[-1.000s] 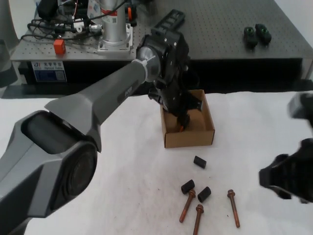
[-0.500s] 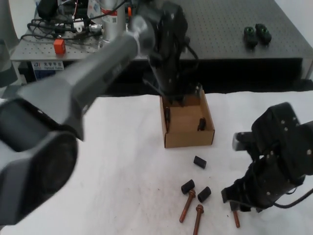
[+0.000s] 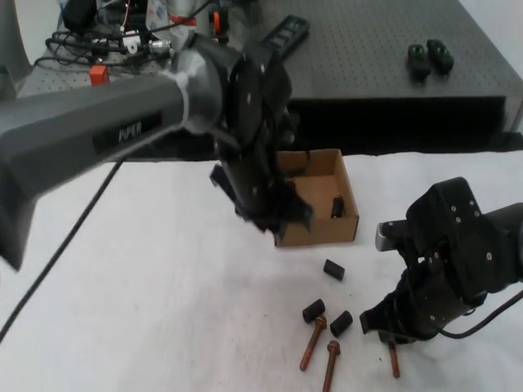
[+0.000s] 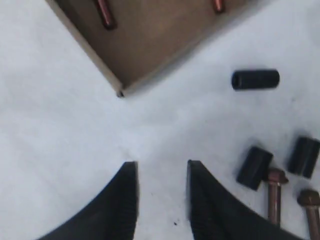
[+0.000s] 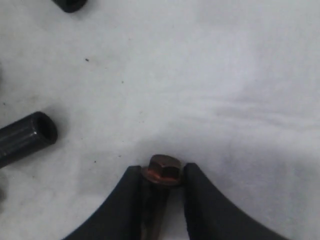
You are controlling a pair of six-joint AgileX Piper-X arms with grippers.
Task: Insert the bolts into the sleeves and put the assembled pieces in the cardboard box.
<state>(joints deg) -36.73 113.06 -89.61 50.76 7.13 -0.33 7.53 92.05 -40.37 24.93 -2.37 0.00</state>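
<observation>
The cardboard box [image 3: 320,232] sits mid-bench with two assembled pieces [image 3: 336,207] inside. My left gripper [image 3: 282,222] hangs at the box's front left corner. In the left wrist view it [image 4: 160,172] stands open over bare cloth, with the box corner [image 4: 120,90] just ahead. Three black sleeves [image 3: 333,269] [image 3: 314,310] [image 3: 341,323] and two copper bolts [image 3: 310,343] [image 3: 331,363] lie in front of the box. My right gripper [image 5: 161,174] is down on the cloth, shut on the head of the third bolt [image 5: 163,168], whose shank end [image 3: 395,362] pokes out below the wrist.
A white cloth [image 3: 163,310] covers the near bench. Behind the box runs a dark perforated board [image 3: 368,49] with cables, an orange block and two small black parts on it. A black sleeve [image 5: 25,135] lies close beside the right gripper.
The left arm has drawn back out of the box toward its front left corner. The right arm has come in from the right edge and lowered onto the rightmost bolt.
</observation>
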